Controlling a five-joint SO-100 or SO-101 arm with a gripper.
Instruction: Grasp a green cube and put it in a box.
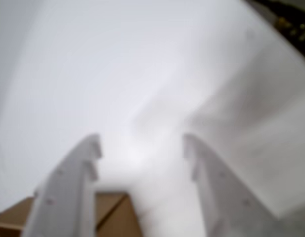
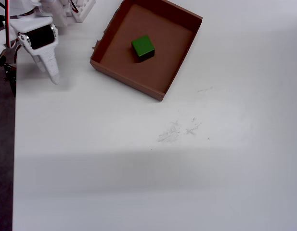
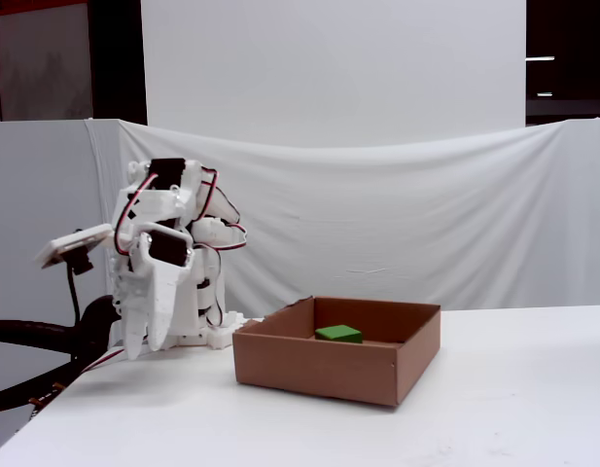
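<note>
While my gripper hangs with its two white fingers spread apart and nothing between them, the blurred wrist view shows only pale tabletop beyond the tips and a brown corner of the box low between the finger bases. From the overhead view, my gripper sits at the upper left of the white tabletop, pointing downward in that picture, close to the tabletop's left edge where a dark strip begins. To the right of it in that view, near but not touching, lies the box, a shallow brown cardboard tray turned at an angle, its nearest corner facing my fingers. Inside it, resting on the floor of the tray near its middle, is the green cube, apart from all four walls and well clear of my gripper. In the fixed view from the side, my gripper points down just above the tabletop, to the left of the box, and the green cube shows only as a flat green top over the front wall. Farther back, a white cloth hangs behind the tabletop.
</note>
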